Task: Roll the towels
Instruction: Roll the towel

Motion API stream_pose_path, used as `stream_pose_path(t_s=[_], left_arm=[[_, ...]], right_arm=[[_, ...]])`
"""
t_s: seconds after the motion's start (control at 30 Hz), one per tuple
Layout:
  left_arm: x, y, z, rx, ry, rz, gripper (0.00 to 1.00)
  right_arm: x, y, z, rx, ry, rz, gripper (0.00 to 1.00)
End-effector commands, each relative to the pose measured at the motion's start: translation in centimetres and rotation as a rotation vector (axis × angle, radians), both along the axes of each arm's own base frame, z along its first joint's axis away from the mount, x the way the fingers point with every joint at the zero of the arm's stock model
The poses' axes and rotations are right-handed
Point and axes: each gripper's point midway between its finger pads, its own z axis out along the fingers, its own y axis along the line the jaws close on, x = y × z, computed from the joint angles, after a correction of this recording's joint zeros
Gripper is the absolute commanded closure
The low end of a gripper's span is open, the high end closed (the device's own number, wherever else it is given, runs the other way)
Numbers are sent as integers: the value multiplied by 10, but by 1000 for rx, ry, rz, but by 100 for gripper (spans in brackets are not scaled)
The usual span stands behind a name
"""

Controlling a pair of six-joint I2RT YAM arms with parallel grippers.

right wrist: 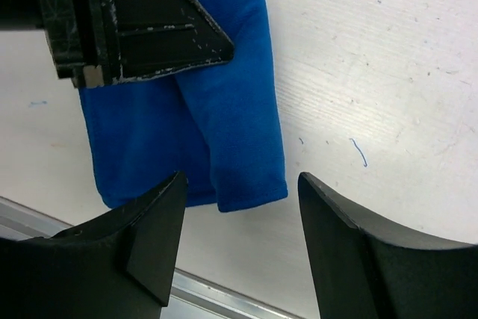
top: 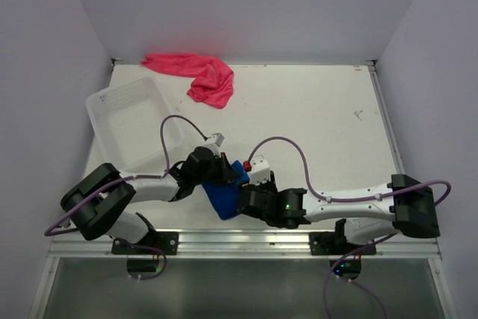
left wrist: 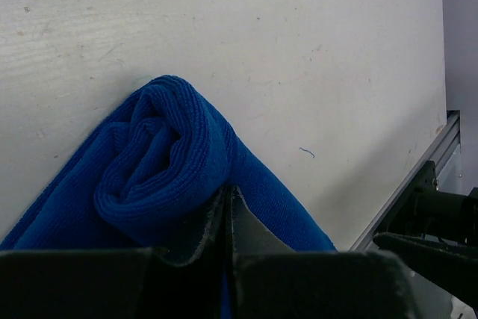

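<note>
The blue towel (top: pixel 221 201) lies near the table's front edge, partly rolled, with its rolled end (left wrist: pixel 160 162) toward the left wrist camera and a flat folded part (right wrist: pixel 239 125) below. My left gripper (top: pixel 226 172) is shut (left wrist: pixel 228 192), its fingertips pinched into the roll with a sliver of blue cloth between them. My right gripper (top: pixel 243 198) stands open (right wrist: pixel 240 178), straddling the towel's near corner without touching it. The pink towel (top: pixel 196 76) lies crumpled at the back edge, away from both arms.
A white slotted basket (top: pixel 104 106) sits at the left, behind the left arm. The aluminium front rail (right wrist: pixel 209 289) runs just below the blue towel. Walls close off the back and both sides. Part of the right arm (left wrist: pixel 441 237) shows at the left wrist view's right edge.
</note>
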Motion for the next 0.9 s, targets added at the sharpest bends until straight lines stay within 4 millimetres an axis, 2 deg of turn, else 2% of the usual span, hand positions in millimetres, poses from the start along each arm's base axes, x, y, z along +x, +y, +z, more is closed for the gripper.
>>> stream_pose_path(t_s=[0.0, 0.07, 0.1, 0.13, 0.2, 0.23, 0.47, 0.6, 0.7, 0.8, 0.83, 0.87], left_arm=[[-16, 24, -30, 120, 57, 9, 94], [-15, 23, -28, 118, 53, 7, 94], [-16, 22, -27, 114, 54, 3, 94], [-15, 21, -24, 105, 50, 2, 94], [-15, 20, -22, 102, 46, -1, 94], [-15, 20, -21, 100, 47, -2, 94], [-15, 20, -23, 102, 52, 3, 94], [-15, 20, -24, 99, 54, 6, 94], [-15, 20, -25, 97, 58, 8, 94], [-15, 21, -25, 97, 56, 10, 94], [-15, 20, -24, 93, 53, 4, 94], [-14, 18, -21, 91, 48, 3, 94]], right_arm=[[8, 17, 6, 203, 47, 32, 35], [6, 17, 3, 274, 112, 53, 33], [16, 17, 6, 331, 117, 28, 32], [16, 8, -7, 327, 137, 21, 32], [22, 5, -7, 383, 163, 11, 31], [21, 1, -15, 380, 180, 10, 31], [16, 8, -30, 465, 239, 52, 33], [12, 12, -40, 476, 266, 59, 39], [11, 10, -49, 466, 278, 54, 46], [8, 7, -55, 452, 289, 57, 58], [8, 6, -54, 450, 284, 57, 66], [11, 5, -52, 446, 271, 49, 69]])
